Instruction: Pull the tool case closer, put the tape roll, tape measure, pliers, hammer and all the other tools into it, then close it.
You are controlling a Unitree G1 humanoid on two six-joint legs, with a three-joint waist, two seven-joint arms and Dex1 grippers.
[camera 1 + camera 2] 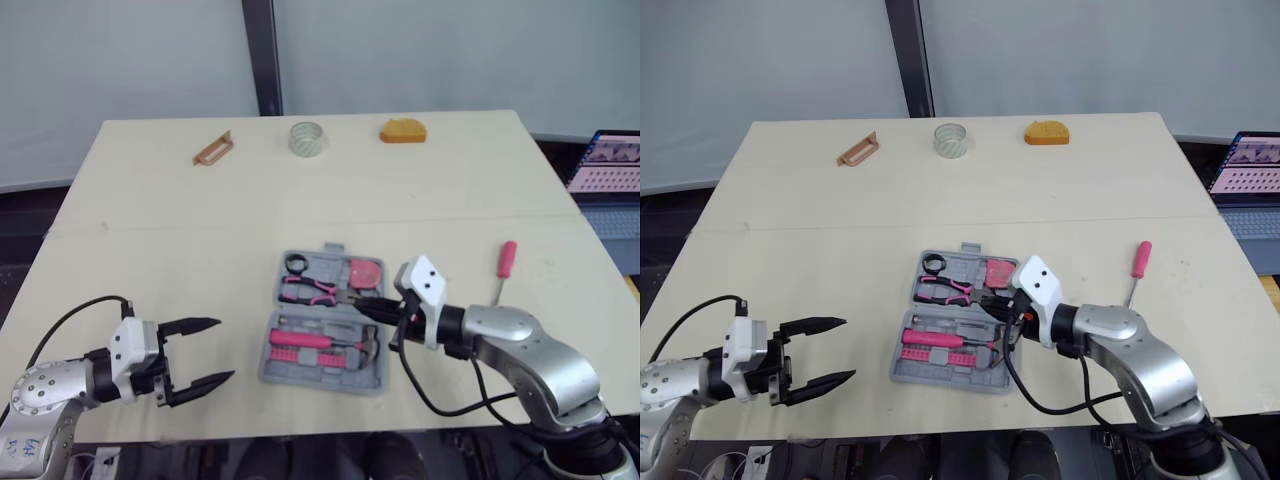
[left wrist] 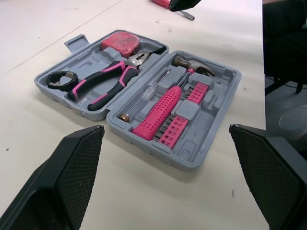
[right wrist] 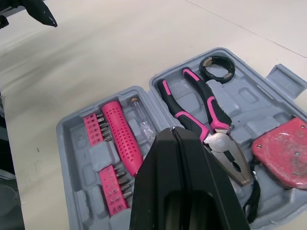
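right pincer [image 1: 372,308] hovering closed over case [image 1: 270,372] | left pincer [image 1: 225,349] hanging open | screwdriver [image 1: 505,265] lying outside: advising gripping its handle mid-length, laying flat

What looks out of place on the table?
The pink-handled screwdriver lies on the bare table to the right of the open tool case, apart from it. The pliers and red tape measure already sit inside, so it is the odd one out.
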